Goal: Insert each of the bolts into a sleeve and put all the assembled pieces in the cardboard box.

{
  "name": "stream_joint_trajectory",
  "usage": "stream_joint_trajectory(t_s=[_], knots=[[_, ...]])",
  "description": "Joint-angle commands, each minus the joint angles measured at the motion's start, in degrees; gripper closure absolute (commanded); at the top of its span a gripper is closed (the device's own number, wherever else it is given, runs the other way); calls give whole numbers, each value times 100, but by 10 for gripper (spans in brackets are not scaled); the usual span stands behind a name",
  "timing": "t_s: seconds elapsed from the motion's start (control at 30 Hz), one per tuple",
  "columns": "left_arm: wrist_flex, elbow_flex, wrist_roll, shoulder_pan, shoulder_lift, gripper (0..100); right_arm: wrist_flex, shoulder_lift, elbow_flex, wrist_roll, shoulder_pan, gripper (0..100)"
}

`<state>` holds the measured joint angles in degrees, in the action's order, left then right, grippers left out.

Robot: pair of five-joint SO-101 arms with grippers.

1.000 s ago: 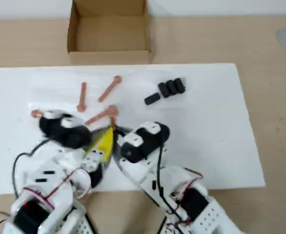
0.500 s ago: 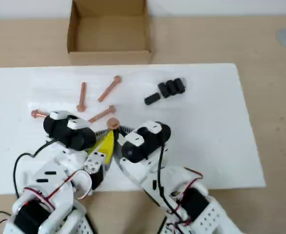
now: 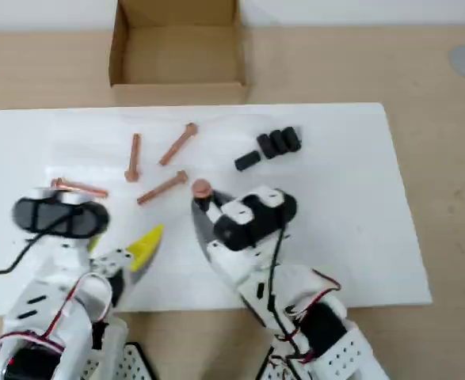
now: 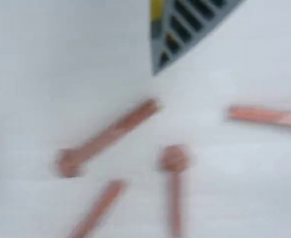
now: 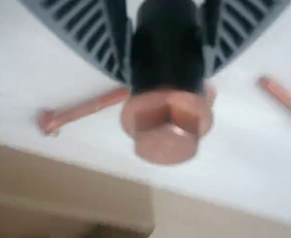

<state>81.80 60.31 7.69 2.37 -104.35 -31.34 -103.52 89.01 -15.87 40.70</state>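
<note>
right end effector (image 3: 203,202): closed on sleeve (image 5: 167,44); bolt (image 5: 166,121) through it, head sticking out; held over the middle of the sheet (image 3: 351,237)
left end effector (image 3: 146,240): near sheet's left edge, opening can't tell
handling: likely light, rigid, smooth; bolt may slide out if tipped, so grip the sleeve's sides
box (image 3: 121,47): bench far edge
</note>
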Motion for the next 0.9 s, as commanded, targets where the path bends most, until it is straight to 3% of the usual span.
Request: stream_joint_trajectory(t_s=[0.0, 0.17, 0.5, 0.87], knots=[[-44, -237, 26, -1029, 31, 681, 484, 532, -1138, -35, -435, 989], [-668, 237, -264, -1582, 734, 681, 958, 2932, -3002, -62, -910, 989], [-2057, 510, -1538, -1618, 2466, 682, 932, 7776, -7503, -70, -1244, 989], [-2224, 756, -1785, -1609, 2835, 682, 967, 11029, -10255, -62, -1253, 989]])
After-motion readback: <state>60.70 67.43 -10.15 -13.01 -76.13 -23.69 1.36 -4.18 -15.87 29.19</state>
